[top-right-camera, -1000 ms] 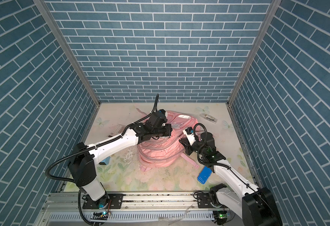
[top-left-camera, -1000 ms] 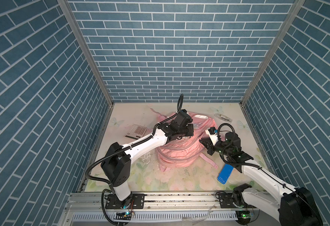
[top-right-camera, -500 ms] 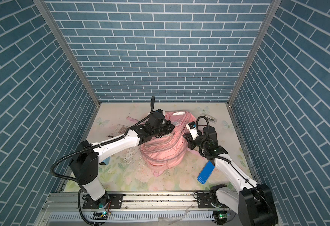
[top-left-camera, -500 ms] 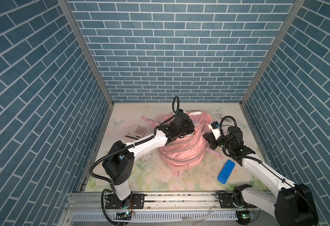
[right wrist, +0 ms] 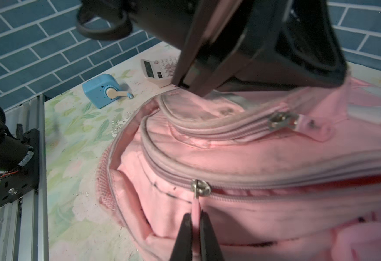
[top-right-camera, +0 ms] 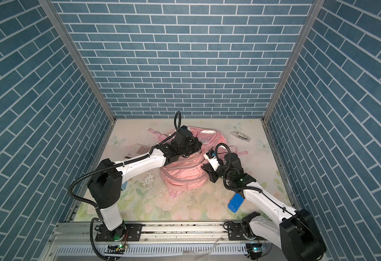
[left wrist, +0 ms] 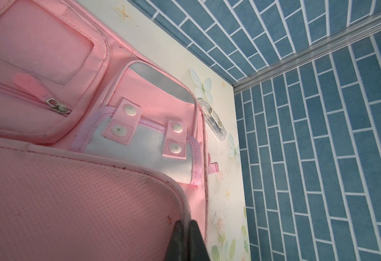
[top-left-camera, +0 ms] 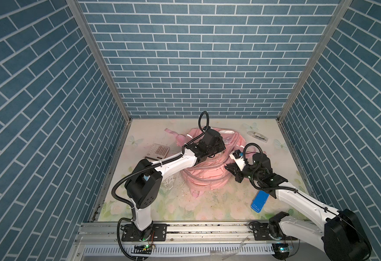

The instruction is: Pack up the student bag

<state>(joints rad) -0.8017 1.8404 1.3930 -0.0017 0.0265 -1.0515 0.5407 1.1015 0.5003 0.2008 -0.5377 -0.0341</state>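
Observation:
The pink student bag (top-left-camera: 207, 176) (top-right-camera: 185, 178) stands bunched up in the middle of the floral table in both top views. My left gripper (top-left-camera: 216, 144) (left wrist: 188, 223) sits on the bag's top, shut on the rim of its padded mesh panel (left wrist: 94, 203). My right gripper (top-left-camera: 229, 168) (right wrist: 196, 217) is at the bag's right side, shut on the pink pull tab that hangs from a silver zipper slider (right wrist: 199, 187). Right of that slider the zipper gapes a little. A second slider (right wrist: 282, 121) rides a closed zipper higher up.
A calculator (top-left-camera: 157, 151) lies left of the bag, a blue pencil sharpener (right wrist: 101, 90) nearer the left arm's base. A clear packet (top-left-camera: 257, 136) lies at the back right. A blue box (top-left-camera: 260, 201) sits under my right forearm. Brick walls close three sides.
The bag has stayed bunched up. My right gripper swung back, then came forward and left along the bag's side. The left gripper has barely moved.

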